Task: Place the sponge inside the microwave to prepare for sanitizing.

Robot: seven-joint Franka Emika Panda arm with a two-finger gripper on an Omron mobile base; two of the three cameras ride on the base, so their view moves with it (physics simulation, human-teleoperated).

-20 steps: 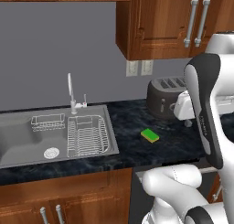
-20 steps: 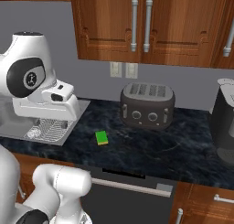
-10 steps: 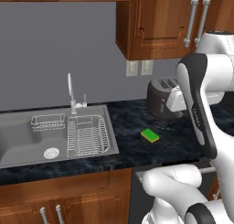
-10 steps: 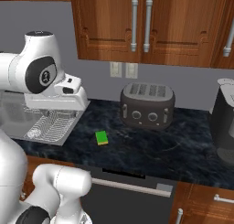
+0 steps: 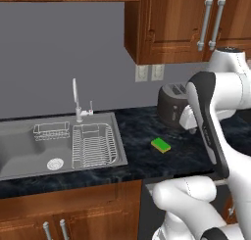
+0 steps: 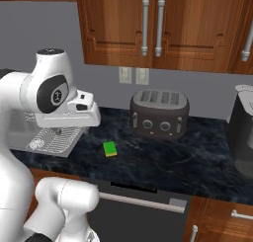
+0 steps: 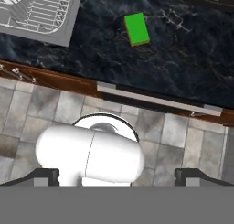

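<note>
Left base view: I see the sponge (image 5: 161, 145) lying flat on the dark marbled counter (image 5: 142, 156), green face up, between the sink (image 5: 29, 148) and the toaster (image 5: 172, 106). It sits apart from both, nearer the counter's front edge than the wall. A wire dish rack (image 5: 94, 145) occupies the right part of the sink basin, with the faucet (image 5: 76, 101) standing behind it. The white arm rises at the right and hides part of the toaster.

Right base view: I see the sponge (image 6: 109, 148) on the counter (image 6: 163, 162), left of the toaster (image 6: 159, 113) and right of the dish rack (image 6: 54, 137). A dark appliance (image 6: 243, 130) stands at the far right edge. The arm's white link hangs above the sink's right end.

Hand view: I look down at the counter edge and the tiled floor (image 7: 183, 141). The sponge (image 7: 137, 29) lies near the top, untouched, with the dish rack (image 7: 39, 10) at upper left. The gripper (image 7: 117, 175) has its two dark tips far apart at the bottom corners, so the jaws stand spread with nothing between them.
</note>
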